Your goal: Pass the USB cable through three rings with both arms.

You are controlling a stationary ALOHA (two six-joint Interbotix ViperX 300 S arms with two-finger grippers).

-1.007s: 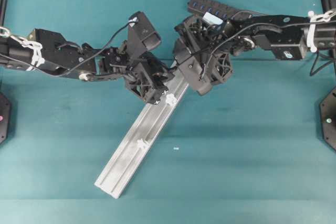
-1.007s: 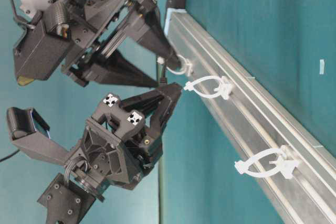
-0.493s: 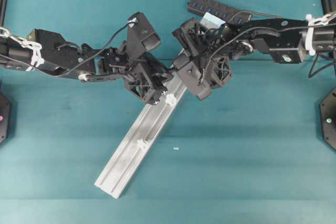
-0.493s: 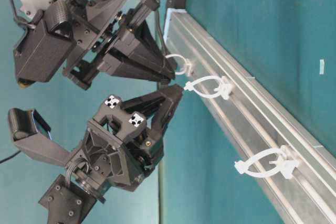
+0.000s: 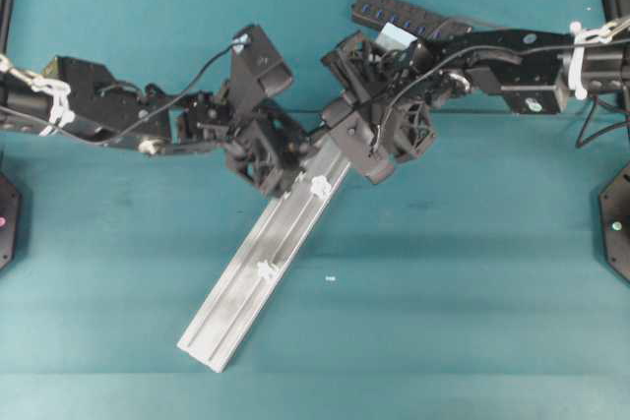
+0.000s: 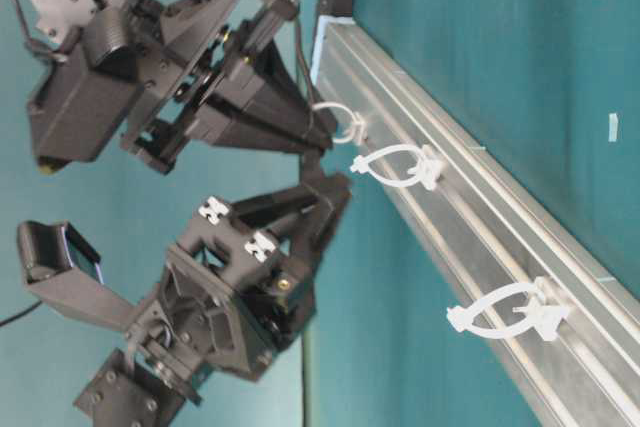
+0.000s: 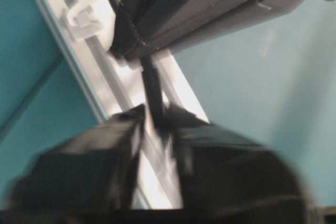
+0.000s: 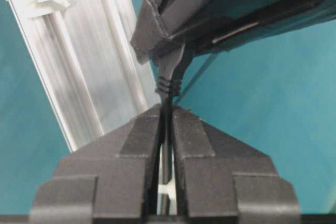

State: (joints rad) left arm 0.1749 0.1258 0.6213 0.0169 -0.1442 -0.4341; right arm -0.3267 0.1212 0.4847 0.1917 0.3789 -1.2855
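1. The rail (image 5: 264, 253) runs from lower left up to frame centre in the overhead view, both arms meeting over its upper end.
2. The right gripper (image 8: 167, 109) is clamped tight on the cable (image 8: 169, 85), just behind the ribbed plug collar.
3. The left gripper (image 7: 156, 116) has its jaws parted around the cable; blur hides whether they touch it, so I judge this a handover.
4. Three rings: one (image 6: 340, 123) at the grippers, the next (image 6: 392, 166) just below in the table-level view, the last (image 6: 505, 310) well down the rail.
5. Advice: keep the right grip firm, pull the left clear, then aim the plug square at the next ring.
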